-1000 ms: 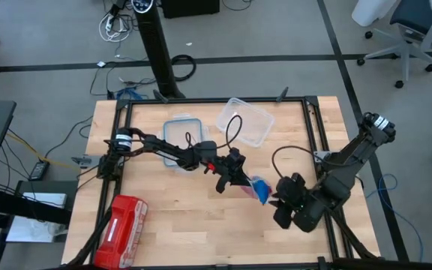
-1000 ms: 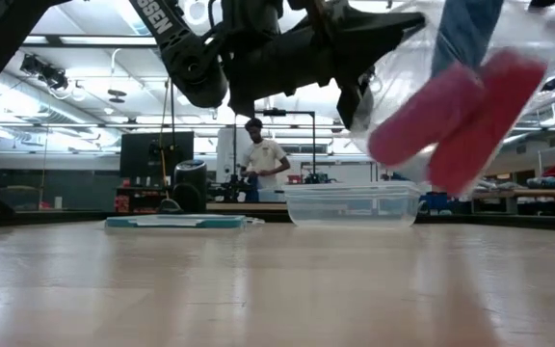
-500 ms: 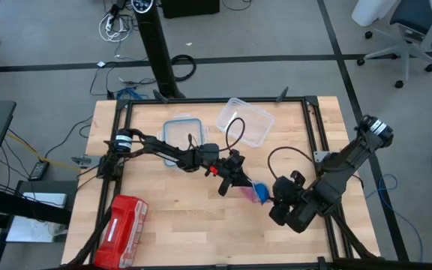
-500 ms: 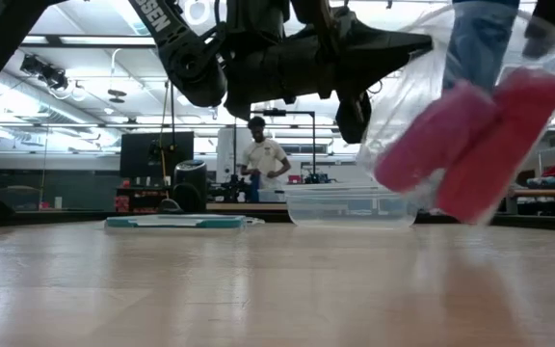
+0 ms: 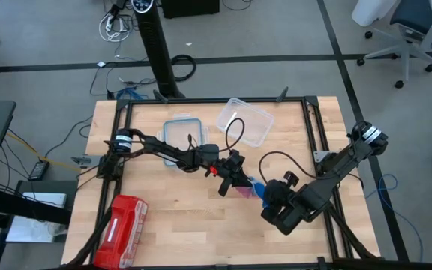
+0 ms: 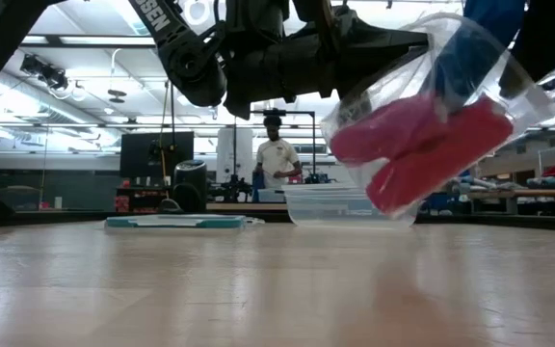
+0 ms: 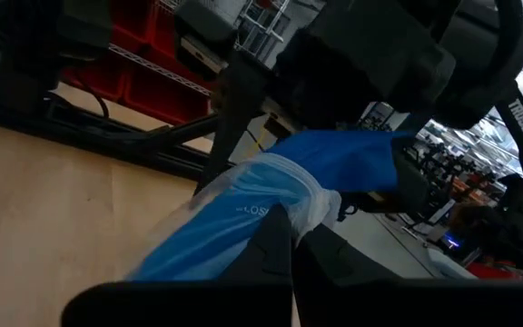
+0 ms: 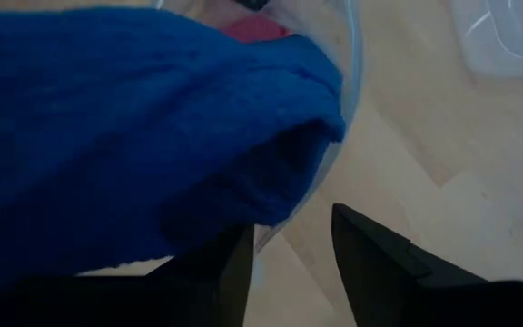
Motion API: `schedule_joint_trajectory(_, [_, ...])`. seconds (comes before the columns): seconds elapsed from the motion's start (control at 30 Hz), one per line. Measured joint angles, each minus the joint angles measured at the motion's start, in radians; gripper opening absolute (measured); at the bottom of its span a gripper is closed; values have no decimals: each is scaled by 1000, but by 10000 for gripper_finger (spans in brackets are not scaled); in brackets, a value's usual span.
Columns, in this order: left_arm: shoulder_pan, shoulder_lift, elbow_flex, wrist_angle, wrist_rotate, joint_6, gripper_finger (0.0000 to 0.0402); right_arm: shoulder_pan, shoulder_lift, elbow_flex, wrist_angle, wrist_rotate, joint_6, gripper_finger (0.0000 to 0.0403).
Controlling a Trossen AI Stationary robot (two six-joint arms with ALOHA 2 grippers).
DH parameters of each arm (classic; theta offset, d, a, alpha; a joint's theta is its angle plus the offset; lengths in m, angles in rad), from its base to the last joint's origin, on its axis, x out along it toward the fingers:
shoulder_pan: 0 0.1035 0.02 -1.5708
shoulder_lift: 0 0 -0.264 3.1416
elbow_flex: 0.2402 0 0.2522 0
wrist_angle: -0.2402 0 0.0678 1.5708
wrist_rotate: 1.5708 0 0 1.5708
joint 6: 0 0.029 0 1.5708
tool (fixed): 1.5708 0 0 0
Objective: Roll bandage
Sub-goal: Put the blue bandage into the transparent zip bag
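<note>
High view: the left gripper, clamped shut on a clear plastic bag of red-pink rolls, holds it mid-table; the right gripper has closed in from four o'clock, jaws parted beside the bright blue stretchy bandage, now tilting the bag; extraction looks underway.
</note>
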Motion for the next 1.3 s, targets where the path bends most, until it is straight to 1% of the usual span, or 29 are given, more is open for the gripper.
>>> schedule_joint_trajectory(0.1, [0, 0, 0, 1, -1, 0, 0, -3, 1, 0, -3, 6, -3, 112])
schedule_joint_trajectory(0.23, [0, 0, 0, 10, -2, -4, 0, -3, -1, 0, -2, 21, -17, 28])
schedule_joint_trajectory(0.27, [0, 0, 0, 12, -2, -4, 0, -2, -2, 0, -1, 21, -23, 15])
schedule_joint_trajectory(0.47, [0, 0, 0, 13, -1, -5, 0, 12, -32, 0, -1, -27, -20, 4])
schedule_joint_trajectory(0.57, [0, 0, 0, 15, 9, -10, 0, 24, -85, 0, -4, -56, -5, 3])
schedule_joint_trajectory(0.63, [0, 0, 0, 13, 19, -11, 0, 26, -128, 0, -4, -94, 0, 3])
schedule_joint_trajectory(0.73, [0, 0, 0, -11, 28, -4, 0, -6, -188, 0, 15, -200, 8, 2])
schedule_joint_trajectory(0.87, [0, 0, 0, -42, 30, 25, 0, -112, -237, 22, 63, -472, -29, 1])
schedule_joint_trajectory(1.0, [-5, 0, 1, -57, 31, 27, 0, -224, -259, 108, -21, -633, -115, 1])
schedule_joint_trajectory(1.1, [-16, -2, 3, -72, 30, 27, 0, -318, -265, 151, -49, -835, -143, 1])
schedule_joint_trajectory(1.13, [-21, -2, 3, -70, 30, 27, 0, -336, -265, 162, -31, -872, -162, 1])
schedule_joint_trajectory(1.23, [-27, -4, 4, -41, 32, 28, 0, -392, -255, 183, -33, -936, -166, 0])
schedule_joint_trajectory(1.3, [-26, -2, 1, -29, 31, 27, 0, -409, -225, 186, 22, -1011, -204, 0])
